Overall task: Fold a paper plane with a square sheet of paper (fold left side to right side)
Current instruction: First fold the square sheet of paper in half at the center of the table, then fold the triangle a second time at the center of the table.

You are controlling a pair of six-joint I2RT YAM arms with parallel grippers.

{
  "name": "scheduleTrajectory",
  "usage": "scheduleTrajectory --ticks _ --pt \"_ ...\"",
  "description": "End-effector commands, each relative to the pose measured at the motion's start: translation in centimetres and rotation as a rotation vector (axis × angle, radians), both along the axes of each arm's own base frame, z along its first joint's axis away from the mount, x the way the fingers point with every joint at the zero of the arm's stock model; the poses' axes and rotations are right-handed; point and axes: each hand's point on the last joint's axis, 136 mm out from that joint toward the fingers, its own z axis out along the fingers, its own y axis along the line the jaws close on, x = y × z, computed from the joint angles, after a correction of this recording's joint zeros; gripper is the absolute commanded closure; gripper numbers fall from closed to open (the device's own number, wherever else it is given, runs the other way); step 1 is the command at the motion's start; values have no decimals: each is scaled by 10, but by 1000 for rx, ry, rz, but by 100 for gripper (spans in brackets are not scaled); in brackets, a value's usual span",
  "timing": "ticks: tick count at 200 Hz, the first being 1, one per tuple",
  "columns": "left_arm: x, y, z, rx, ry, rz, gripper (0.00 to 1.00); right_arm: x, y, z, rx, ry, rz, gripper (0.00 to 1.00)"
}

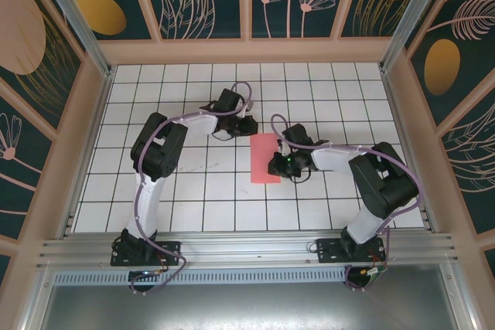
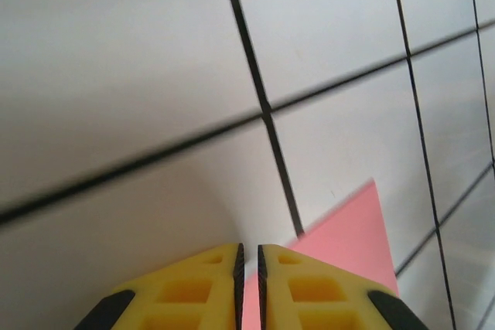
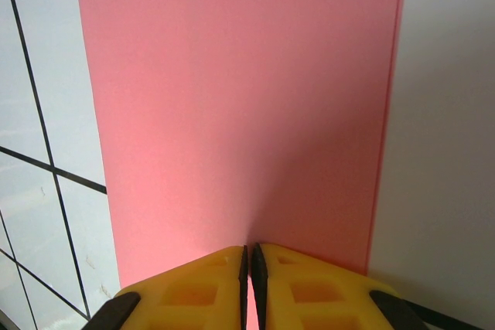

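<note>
1. Top external view
   - The sheet of paper (image 1: 264, 158) is lying flat on the white gridded table (image 1: 193, 191), near its middle. It is showing as a tall narrow pink rectangle, about one tile wide and two tiles long.
   - The left gripper (image 1: 249, 124) is reaching in from the left and hanging just beside the paper's far left corner.
   - The right gripper (image 1: 273, 166) is coming in from the right and sitting over the paper's right edge, toward the near end.
   - From this height I cannot tell how either pair of jaws is standing.

2. Left wrist view
   - The left gripper (image 2: 249, 287) is clenched, its yellow fingers (image 2: 193, 295) leaving only a thin slit and grasping nothing.
   - It is pointing down at the table (image 2: 116, 75), by a crossing of black grid lines.
   - One corner of the sheet of paper (image 2: 348, 241) is showing just right of the fingertips, flat on the tile.

3. Right wrist view
   - The right gripper (image 3: 248, 287) is also pinched together, its yellow fingers (image 3: 193, 291) nearly meeting.
   - The tips are sitting over the near edge of the sheet of paper (image 3: 240, 98), which is stretching away as a smooth pink band.
   - A thin second edge is running along the paper's right side, so two layers are lying one on the other.
   - I cannot tell whether the tips are touching the paper.
   - The table (image 3: 448, 113) is showing on both sides.
</note>
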Motion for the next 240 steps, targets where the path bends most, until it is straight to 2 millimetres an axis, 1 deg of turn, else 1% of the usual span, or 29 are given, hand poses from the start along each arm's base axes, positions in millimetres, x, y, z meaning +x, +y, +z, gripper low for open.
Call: scheduleTrajectory --ticks 1,9,25,37,47,58,75,83,96,110,128,133,145,161,178,196,214,240 --pt "24 19 -11 75 -30 44 82 -30 -27 -29 -140 112 -1 85" --pt "26 18 -8 71 -35 41 82 -29 -25 -28 -130 109 -2 85" --pt "26 15 3 47 -54 30 81 -25 -20 -25 -101 95 -7 85" --pt "24 13 18 22 -77 23 79 -19 -13 -19 -61 70 -8 84" --pt "23 13 36 1 -110 20 76 -12 -6 -12 -21 38 -14 83" --pt "18 15 54 -21 -140 23 75 -2 2 1 25 -13 -16 82" --pt "5 19 77 -62 -166 22 75 15 14 28 99 -117 -22 79" --pt "-4 20 84 -86 -163 19 75 23 17 42 124 -172 -27 73" --pt "-20 22 88 -117 -146 10 75 35 17 63 142 -257 -42 66" --pt "-38 22 86 -141 -116 -1 75 45 11 81 141 -336 -69 57" --pt "-57 17 78 -161 -72 -15 74 51 3 94 119 -401 -106 50" --pt "-61 15 76 -164 -60 -22 74 59 -10 96 107 -417 -148 48" --pt "-70 8 67 -161 -40 -39 74 67 -22 100 89 -441 -202 40" --pt "-77 -3 53 -149 -14 -58 74 73 -32 103 102 -456 -251 29" --pt "-77 -9 39 -133 7 -52 75 76 -35 105 135 -457 -277 18" --pt "-73 -9 27 -95 14 -32 75 77 -35 103 142 -444 -277 10" --pt "-71 -8 16 -63 26 -23 75 75 -35 94 118 -411 -264 9" --pt "-73 -2 1 -11 45 -20 76 67 -37 75 52 -329 -230 9"
